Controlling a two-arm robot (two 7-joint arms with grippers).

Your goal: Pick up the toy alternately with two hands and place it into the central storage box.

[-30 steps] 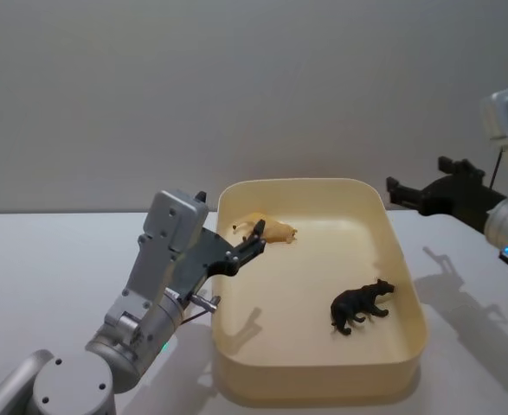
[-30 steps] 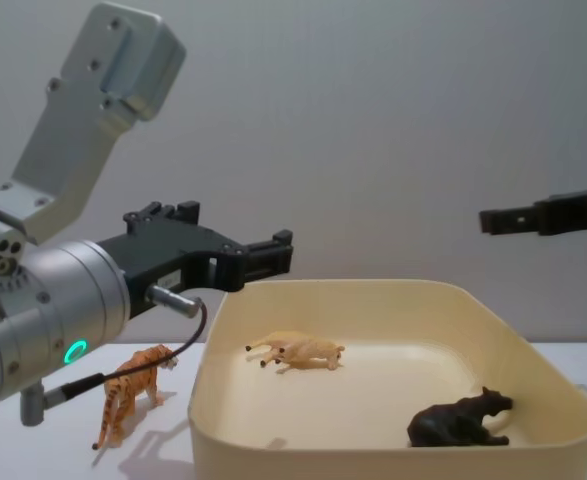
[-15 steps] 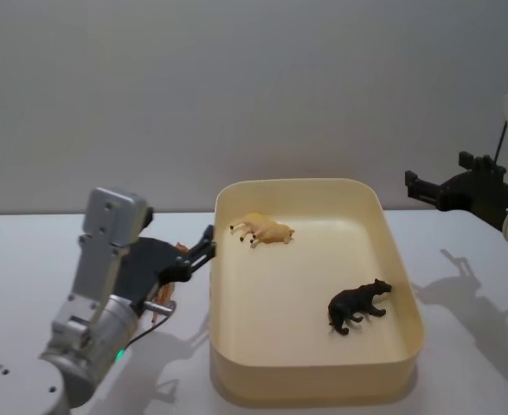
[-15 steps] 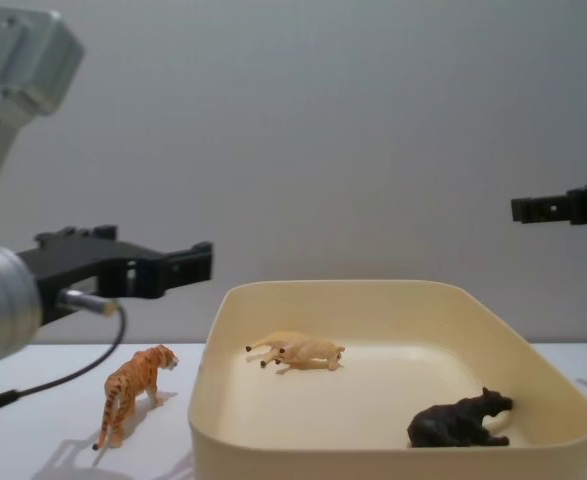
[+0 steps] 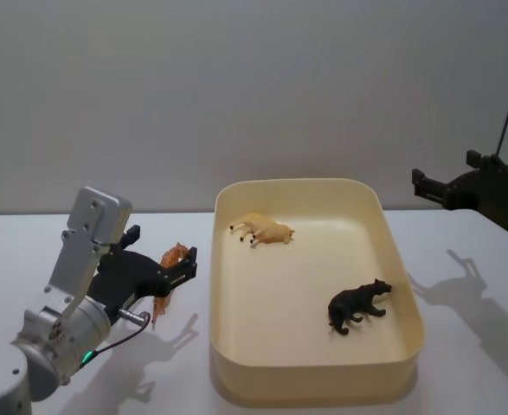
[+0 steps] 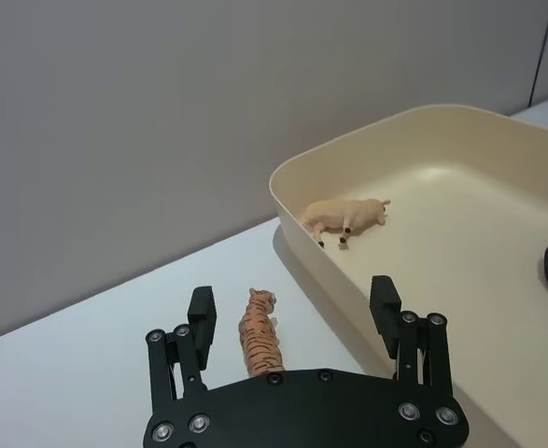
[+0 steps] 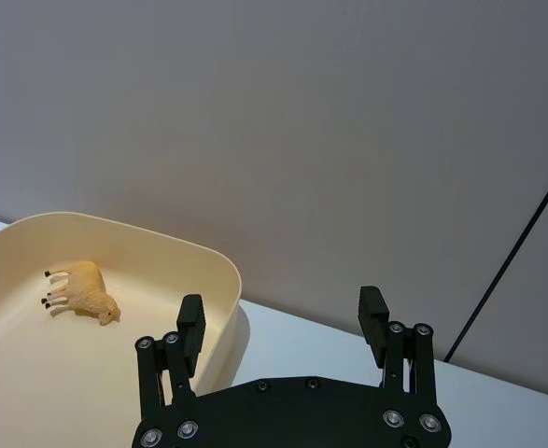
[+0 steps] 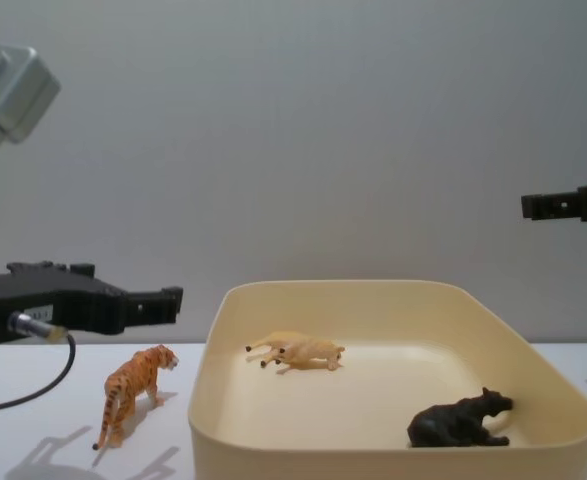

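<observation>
My left hand (image 6: 292, 299) hangs above the tiger (image 6: 258, 331) with its jaws wide apart; in the left wrist view the striped back shows between them. The tiger stands upright on the surface (image 5: 63, 242), just beside the central storage box (image 5: 314, 385). I think I should descend straight and close across the narrow body, not the thin legs, because hard smooth plastic may slip. The box is cream, smooth-walled and round-cornered. My right hand (image 7: 281, 308) hangs high at its right, jaws apart too.
</observation>
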